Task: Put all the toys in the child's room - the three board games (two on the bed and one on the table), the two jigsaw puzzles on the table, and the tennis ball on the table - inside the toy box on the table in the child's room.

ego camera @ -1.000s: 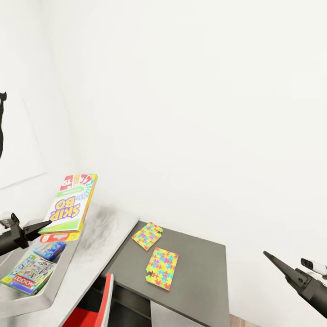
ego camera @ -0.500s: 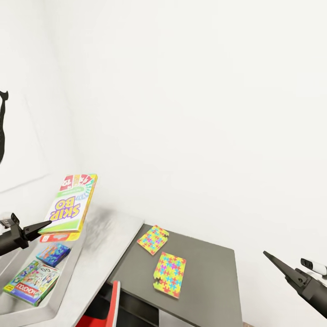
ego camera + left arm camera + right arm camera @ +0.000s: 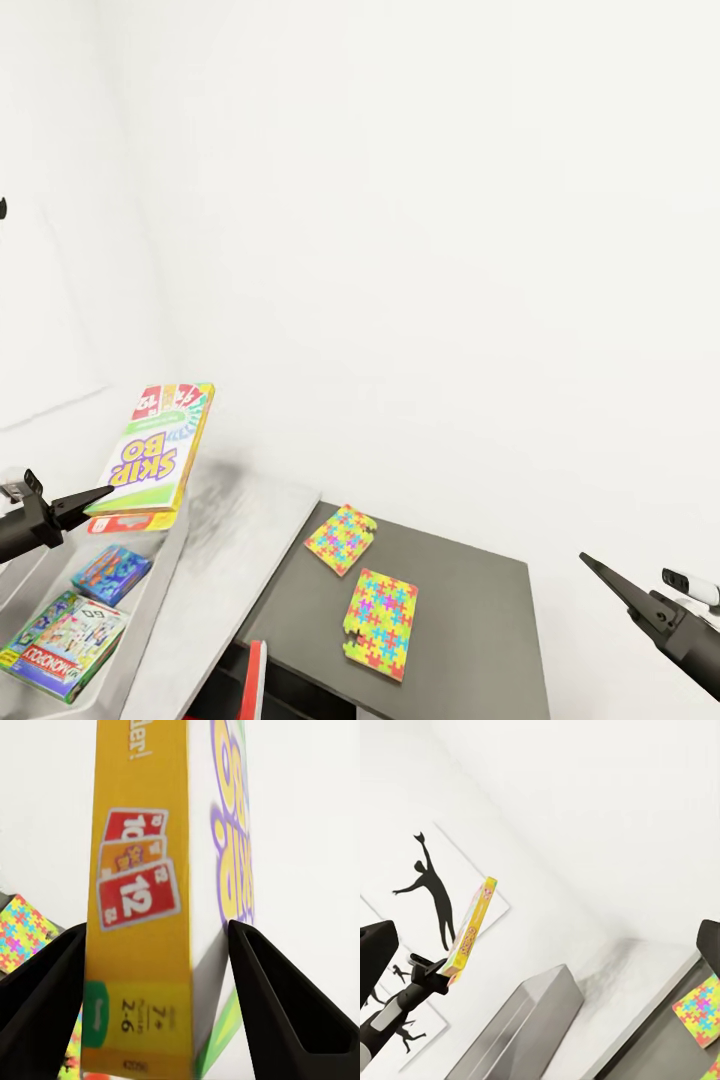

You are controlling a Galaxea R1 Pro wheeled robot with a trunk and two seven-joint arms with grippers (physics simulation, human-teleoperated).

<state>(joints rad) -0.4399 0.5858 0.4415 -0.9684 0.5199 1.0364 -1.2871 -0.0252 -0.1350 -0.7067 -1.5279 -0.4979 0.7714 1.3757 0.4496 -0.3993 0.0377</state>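
Two dark fingers of the left gripper [image 3: 161, 1009] clamp the SKIP-BO board game [image 3: 155, 455] by its lower end, one pad on the printed cover and one on the back, so the box stands out tilted above the toy box [image 3: 150, 590]. In the head view the bin lies just below and a little toward the robot, on the light grey part of the table [image 3: 225, 560], with a Monopoly box [image 3: 62, 645] and a smaller blue game box [image 3: 110, 572] already lying flat inside.

To do the drop well, I judge the box should be brought over the bin's open middle, lowered and levelled until its face is near parallel to the games beneath, and only then let go; released from this tilt it may catch the flared rim and slide out.

Farther out, two jigsaw puzzles [image 3: 341, 539] [image 3: 381, 610] lie flat, near each other, on the lower dark grey section. The right gripper [image 3: 625, 592] hangs empty at the far side, fingers parted wide in its wrist view.
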